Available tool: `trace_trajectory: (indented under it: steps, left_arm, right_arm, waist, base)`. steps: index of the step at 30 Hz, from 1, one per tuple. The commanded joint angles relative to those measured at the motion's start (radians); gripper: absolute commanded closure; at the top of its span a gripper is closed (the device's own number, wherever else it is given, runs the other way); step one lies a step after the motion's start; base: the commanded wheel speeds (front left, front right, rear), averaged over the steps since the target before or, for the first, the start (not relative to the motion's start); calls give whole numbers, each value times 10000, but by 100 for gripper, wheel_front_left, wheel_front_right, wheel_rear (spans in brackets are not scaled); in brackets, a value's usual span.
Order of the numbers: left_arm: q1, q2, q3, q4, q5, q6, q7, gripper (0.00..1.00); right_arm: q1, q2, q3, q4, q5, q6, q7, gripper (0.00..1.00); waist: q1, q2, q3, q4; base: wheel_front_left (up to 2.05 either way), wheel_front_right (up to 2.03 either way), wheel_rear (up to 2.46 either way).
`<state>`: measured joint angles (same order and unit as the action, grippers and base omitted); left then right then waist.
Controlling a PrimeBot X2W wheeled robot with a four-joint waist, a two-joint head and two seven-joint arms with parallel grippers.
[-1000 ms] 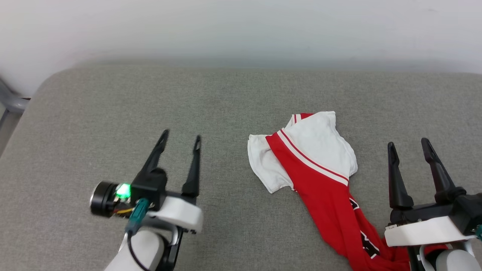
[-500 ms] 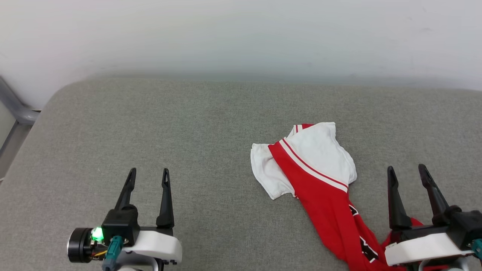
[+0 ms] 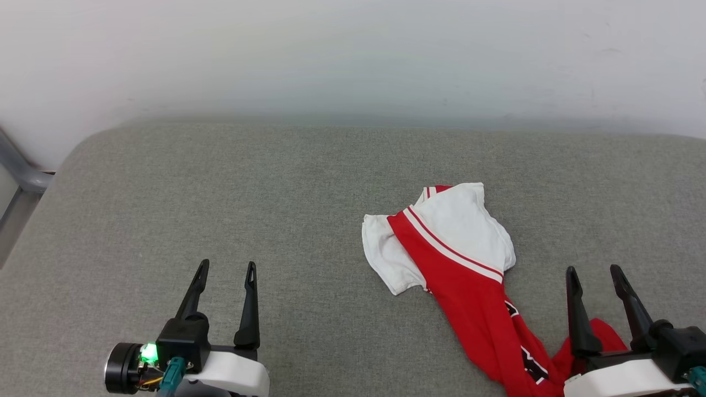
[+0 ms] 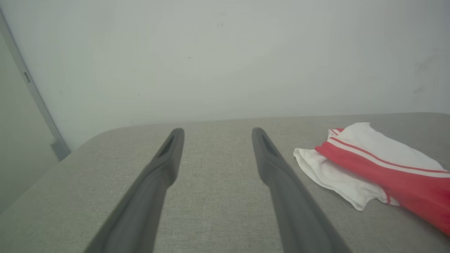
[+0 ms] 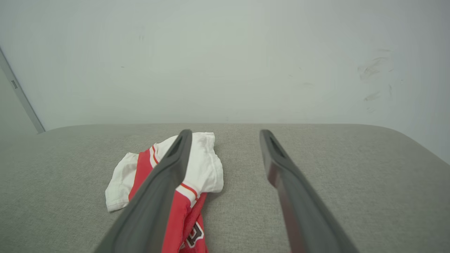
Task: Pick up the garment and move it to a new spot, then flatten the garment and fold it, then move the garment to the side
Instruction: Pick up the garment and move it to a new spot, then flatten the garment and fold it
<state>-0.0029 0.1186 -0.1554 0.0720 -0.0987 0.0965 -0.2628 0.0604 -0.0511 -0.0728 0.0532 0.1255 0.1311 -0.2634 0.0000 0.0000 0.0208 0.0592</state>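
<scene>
1. Head view from where I stand: the garment [image 3: 463, 259] lies crumpled on the grey bench [image 3: 220, 182], right of centre, with its white sleeves farthest away and the red body trailing nearer.
2. The left gripper [image 3: 228, 266] hangs over bare bench, well apart from the cloth, its fingers spread wide and empty.
3. The right gripper [image 3: 593, 269] sits just beside the red tail, fingers also wide, holding nothing.
4. Because the cloth is twisted, a pinch at the tail could catch several layers and lift it as a rope.
5. With only one arm near, flattening may drag it into a bunch.
</scene>
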Motion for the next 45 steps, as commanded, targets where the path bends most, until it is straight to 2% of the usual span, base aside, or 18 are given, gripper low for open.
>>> trace_trajectory:
  steps: [1, 16, 25, 31, 37, 40, 43, 45]
  left_arm:
    - [149, -44, 89, 42, 108, -79, -30, 0]
    - [155, -294, 471, 188, 434, -450, -30, 0]
    - [41, -439, 521, 250, 548, -548, -28, 0]
    - [-181, -500, 527, 268, 594, -607, -30, 0]
    - [-459, -559, 448, 231, 601, -678, -29, 0]
    - [-553, -586, 402, 204, 586, -686, -30, 0]
    - [-695, -613, 375, 152, 543, -676, -29, 0]
    - [-794, -629, 339, 125, 528, -664, -29, 0]
  right_arm:
    - [63, 18, -6, 23, 46, -7, -20, 0]
    - [-38, 18, -11, 54, 29, -7, -20, 0]
    - [-953, -20, -449, -445, -842, -7, -20, 0]
    - [-2583, -919, -235, -825, -867, -8, -20, 0]
    - [-4607, -2224, 601, -132, -512, -8, -20, 0]
    - [-5385, -2940, 1583, 854, -198, -8, 125, 0]
    - [-6553, -3672, 2784, 1785, 461, -10, 1006, 0]
    - [-7052, -4169, 3752, 2358, 1005, -8, 1962, 0]
  waist:
    - [0, 0, 17, -6]
    - [0, 0, 51, 20]
    - [0, 0, 147, 71]
    - [0, 0, 330, 140]
    - [0, 0, 661, 319]
    - [0, 0, 865, 455]
    - [0, 0, 1154, 628]
    - [0, 0, 1368, 755]
  base:
    - [0, 0, 0]
    - [0, 0, 0]
    - [0, 0, 0]
    - [0, 0, 0]
    - [0, 0, 0]
    - [0, 0, 0]
    - [0, 0, 0]
    - [0, 0, 0]
